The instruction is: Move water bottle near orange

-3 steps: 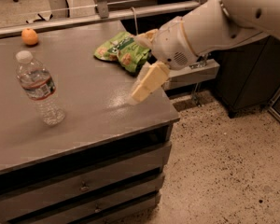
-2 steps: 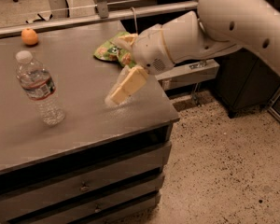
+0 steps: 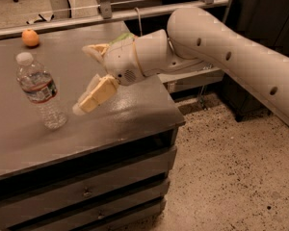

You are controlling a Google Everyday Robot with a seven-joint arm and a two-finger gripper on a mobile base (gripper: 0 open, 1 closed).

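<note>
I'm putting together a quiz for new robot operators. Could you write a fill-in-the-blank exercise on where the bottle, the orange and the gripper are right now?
1. The water bottle stands ____ on the grey table.
2. Its cap is ____.
3. The gripper hovers beside the bottle, above the table, its jaws ____ and holding nothing.
4. The orange lies ____ from the camera than the bottle.

Missing words: upright; white; open; farther.
</note>
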